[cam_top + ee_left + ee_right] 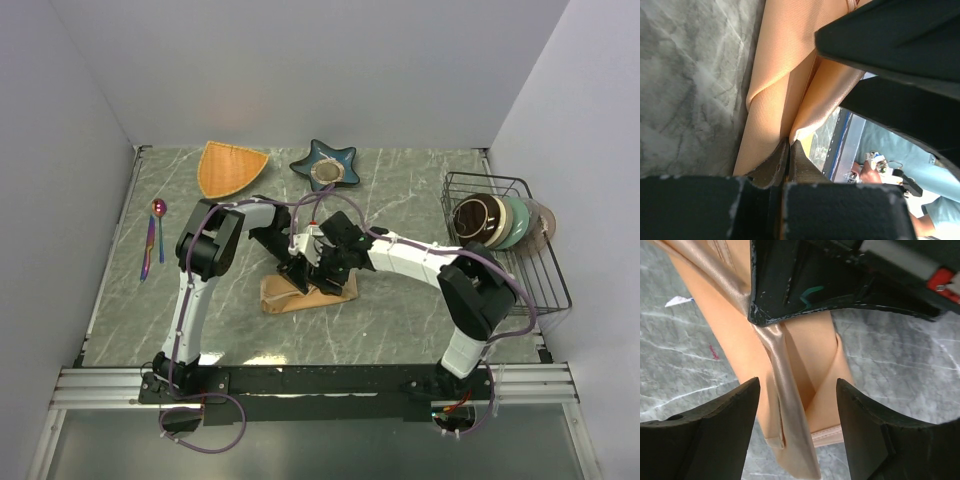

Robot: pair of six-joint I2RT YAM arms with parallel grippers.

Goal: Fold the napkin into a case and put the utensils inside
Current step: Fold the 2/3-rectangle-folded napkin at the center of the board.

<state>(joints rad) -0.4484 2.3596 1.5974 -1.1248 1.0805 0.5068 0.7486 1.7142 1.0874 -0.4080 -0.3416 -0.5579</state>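
The left tool (296, 272) is hanging close against the right tool (335, 268) over the napkin (285, 297) in the top view, both low near the middle of the table (400, 180). The napkin is lying as a narrow folded strip, its near-left end poking out from under the two tools. From this height I cannot tell how either tool's jaws are standing. The utensils (152, 238) are lying well apart from the cloth, along the left edge of the table, with the round-bowled spoon (158, 208) at the far end of the group. An orange fan-shaped dish (232, 167) and a dark blue star-shaped dish (325, 165) are sitting at the far side. A wire basket (505, 250) holding bowls is standing at the right.

In the left wrist view, the left tool (790, 147) is pinching together on a folded edge of the napkin (775, 70), with nothing but cloth between its fingers. The satin is running away in long lengthwise folds over the marbled table (690, 75).

In the right wrist view, the right tool (797, 390) is standing with its fingers (715, 430) wide apart, straddling the napkin (805, 355) (gripping nothing). The cloth is passing between them on the table (900, 360), a shiny fold running down its middle. The left tool (805, 285) is sitting on the cloth just beyond.
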